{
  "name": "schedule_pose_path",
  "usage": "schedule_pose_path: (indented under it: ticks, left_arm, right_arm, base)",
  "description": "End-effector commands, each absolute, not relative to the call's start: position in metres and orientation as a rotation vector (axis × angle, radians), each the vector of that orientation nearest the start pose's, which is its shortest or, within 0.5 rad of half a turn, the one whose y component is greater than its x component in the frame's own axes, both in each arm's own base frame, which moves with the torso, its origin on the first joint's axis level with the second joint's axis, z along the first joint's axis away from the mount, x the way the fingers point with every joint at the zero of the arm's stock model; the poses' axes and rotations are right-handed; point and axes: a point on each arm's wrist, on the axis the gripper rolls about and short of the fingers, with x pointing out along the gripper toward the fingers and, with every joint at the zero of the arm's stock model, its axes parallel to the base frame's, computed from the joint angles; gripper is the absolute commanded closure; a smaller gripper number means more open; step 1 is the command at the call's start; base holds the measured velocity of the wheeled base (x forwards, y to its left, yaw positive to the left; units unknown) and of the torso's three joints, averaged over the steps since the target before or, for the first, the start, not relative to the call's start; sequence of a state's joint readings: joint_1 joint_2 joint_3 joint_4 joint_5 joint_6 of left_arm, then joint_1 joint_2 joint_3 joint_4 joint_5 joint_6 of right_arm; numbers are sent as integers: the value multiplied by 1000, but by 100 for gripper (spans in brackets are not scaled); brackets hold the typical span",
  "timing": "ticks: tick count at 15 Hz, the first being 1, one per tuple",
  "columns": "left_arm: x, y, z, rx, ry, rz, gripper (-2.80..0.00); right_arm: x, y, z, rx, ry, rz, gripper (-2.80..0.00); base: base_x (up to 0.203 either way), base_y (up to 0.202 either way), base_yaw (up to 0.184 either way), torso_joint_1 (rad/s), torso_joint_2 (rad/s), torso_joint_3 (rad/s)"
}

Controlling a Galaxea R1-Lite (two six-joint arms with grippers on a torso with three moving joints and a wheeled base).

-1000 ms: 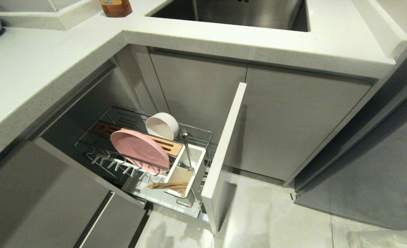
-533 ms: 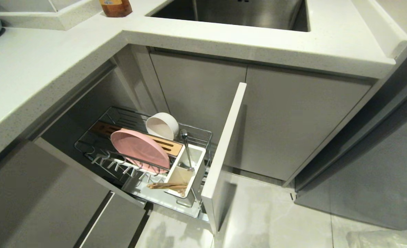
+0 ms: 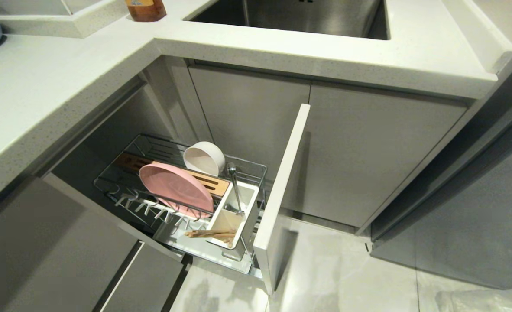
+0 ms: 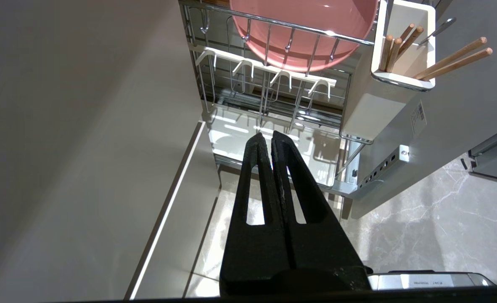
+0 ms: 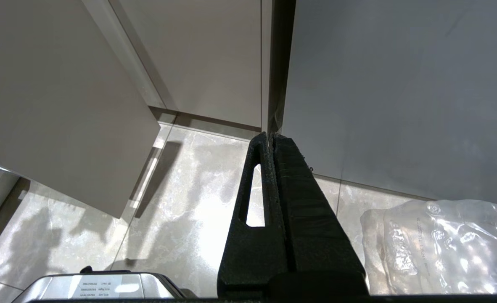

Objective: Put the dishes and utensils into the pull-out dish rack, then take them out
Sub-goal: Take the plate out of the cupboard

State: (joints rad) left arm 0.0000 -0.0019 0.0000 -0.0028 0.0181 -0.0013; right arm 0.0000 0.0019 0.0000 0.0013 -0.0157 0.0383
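Apparently low: both pincers, closed.

White speckled countertop over grey cabinet doors — glossy marbled floor.

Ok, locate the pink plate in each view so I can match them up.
Head view: pink plate lower left of centre, leaning in the wire rack.
Left wrist view: plate at the top edge, behind the rail.
Right wrist view: not in it.
Shared landmark: white utensil box beside the plate.
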Motion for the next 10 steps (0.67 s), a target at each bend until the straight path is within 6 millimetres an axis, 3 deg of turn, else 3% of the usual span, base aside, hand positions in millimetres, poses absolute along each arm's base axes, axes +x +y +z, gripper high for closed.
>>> schedule_pose_path:
  ticks: [1, 10]
  left_arm:
    - [-23, 0, 75, -2, -3, 18, 0]
    - [-23, 0, 75, -2, -3, 18, 0]
  right_arm:
    - [-22, 0, 75, 38, 4, -15, 0]
    - [-22, 0, 75, 38, 6, -16, 0]
  base:
    - [0, 0, 0, 0, 0, 0]
    - [0, 0, 0, 0, 0, 0]
